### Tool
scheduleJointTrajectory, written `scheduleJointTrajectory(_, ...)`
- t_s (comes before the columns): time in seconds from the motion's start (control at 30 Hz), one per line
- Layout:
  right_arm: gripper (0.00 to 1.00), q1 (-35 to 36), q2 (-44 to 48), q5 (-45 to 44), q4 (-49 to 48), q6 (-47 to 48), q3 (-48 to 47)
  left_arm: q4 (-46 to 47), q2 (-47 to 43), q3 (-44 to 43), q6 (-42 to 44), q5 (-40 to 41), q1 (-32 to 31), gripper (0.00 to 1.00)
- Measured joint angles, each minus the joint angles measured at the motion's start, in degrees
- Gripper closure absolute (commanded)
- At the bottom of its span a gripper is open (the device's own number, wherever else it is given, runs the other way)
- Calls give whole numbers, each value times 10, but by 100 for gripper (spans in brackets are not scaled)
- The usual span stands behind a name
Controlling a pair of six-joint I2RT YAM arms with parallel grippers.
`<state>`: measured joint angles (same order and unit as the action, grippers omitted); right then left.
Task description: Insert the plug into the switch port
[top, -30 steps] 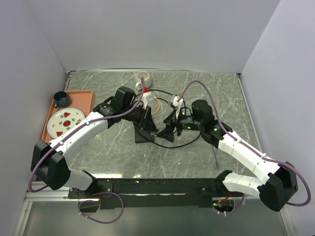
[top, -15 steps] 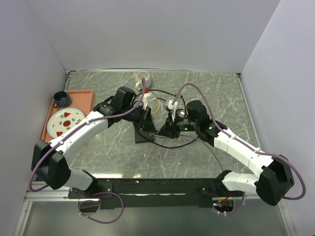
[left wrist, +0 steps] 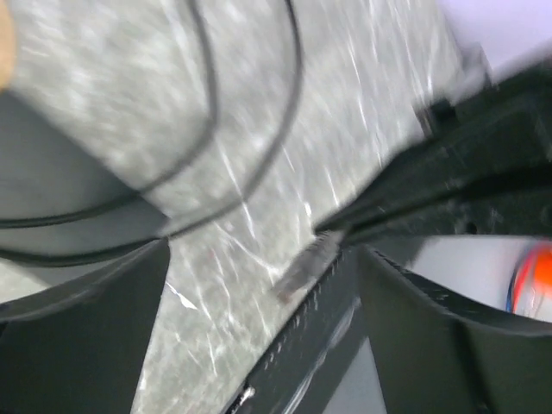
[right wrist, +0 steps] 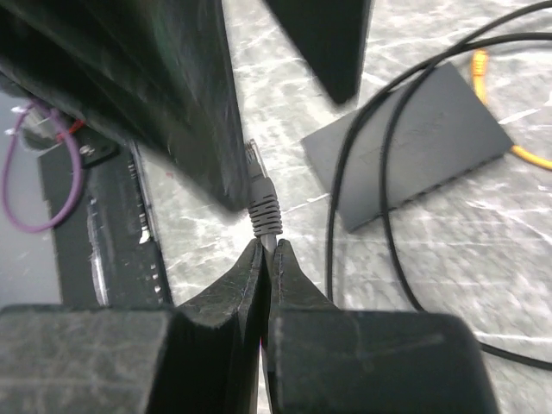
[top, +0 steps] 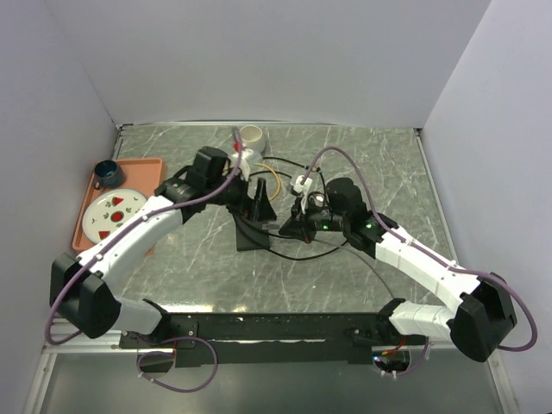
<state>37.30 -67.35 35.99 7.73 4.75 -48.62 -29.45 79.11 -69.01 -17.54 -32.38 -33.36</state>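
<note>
The plug [right wrist: 257, 177] is grey with a ribbed boot, and it hangs well above the table. My right gripper [right wrist: 269, 246] is shut on the grey cable right behind that boot; from above this gripper [top: 291, 226] sits at mid-table. My left gripper [top: 261, 203] is open, with its dark fingers [right wrist: 185, 103] on either side of the plug. In the blurred left wrist view, the plug [left wrist: 304, 266] lies between the spread jaws. The flat black box [right wrist: 414, 147] lies on the table beyond it and shows from above [top: 250, 235]. I cannot make out its switch port.
Black cable [top: 321, 251] loops over the box and the table. An orange cable [top: 274, 183] runs to the box's far edge. A white cup [top: 251, 136] stands at the back. An orange tray [top: 148, 172] at the left holds a plate [top: 115, 211] and a dark mug [top: 107, 172].
My left gripper has gone from shut to open and its arm has shifted back and left. My right gripper has moved in and closed on the cable behind the plug.
</note>
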Motion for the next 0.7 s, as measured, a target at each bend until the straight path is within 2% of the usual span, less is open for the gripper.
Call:
scheduleJointTrajectory(0.17,100,1,34,-39,-11,-8,23,66,-63,33,-56,25,71,6)
scheduleJointTrajectory(0.3,100,1,68,-67,-23,-13,42,143,-103,83,-109,-35,127,9)
scheduleJointTrajectory(0.53,100,1,101,-82,-53,-24,65,243,-95,145,-167,-161,125,11)
scheduleJointTrajectory(0.7,100,1,120,-76,-62,-26,78,268,-104,155,-170,-198,125,11)
